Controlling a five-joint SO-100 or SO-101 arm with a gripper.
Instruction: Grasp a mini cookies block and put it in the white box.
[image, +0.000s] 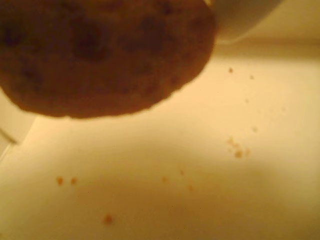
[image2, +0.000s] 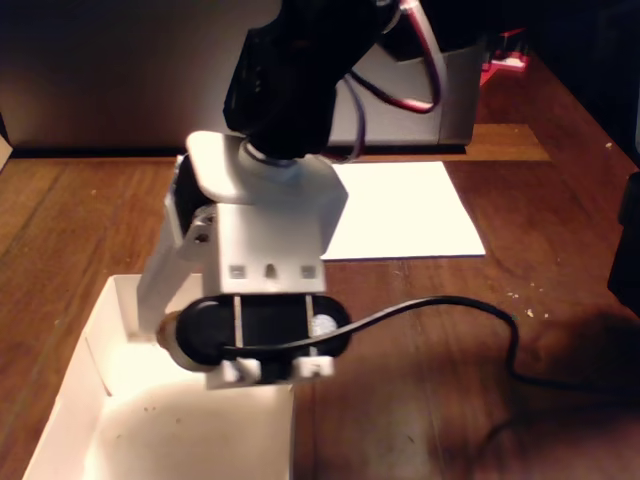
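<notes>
Mini cookies block (image: 100, 55) fills the top left of the wrist view, big, blurred, golden-brown with dark chip patches, hanging right above the pale crumb-dotted floor of the white box (image: 210, 165), and it casts a soft shadow on that floor below. A white finger (image: 245, 17) of the end effector peeks out at the cookie's upper right edge in the wrist view, and another pale part shows at the left edge. Over to the fixed view: the end effector (image2: 165, 325) sits low over the white box (image2: 90, 345), white fingers (image2: 160, 275) angling down along the box's left wall, and a small brown edge of the cookie (image2: 167, 328) shows at their tips, so the end effector is pinching the cookie just over the box's far-left part. The black wrist camera housing (image2: 265, 330) hangs under the white motor block (image2: 265, 230), and a black cable (image2: 450, 310) loops off it to the right across the brown wooden table (image2: 450, 400). Behind the arm lies a flat white paper sheet (image2: 410, 210), well apart from the box, and crumbs speckle the lit box floor (image2: 180, 430)
</notes>
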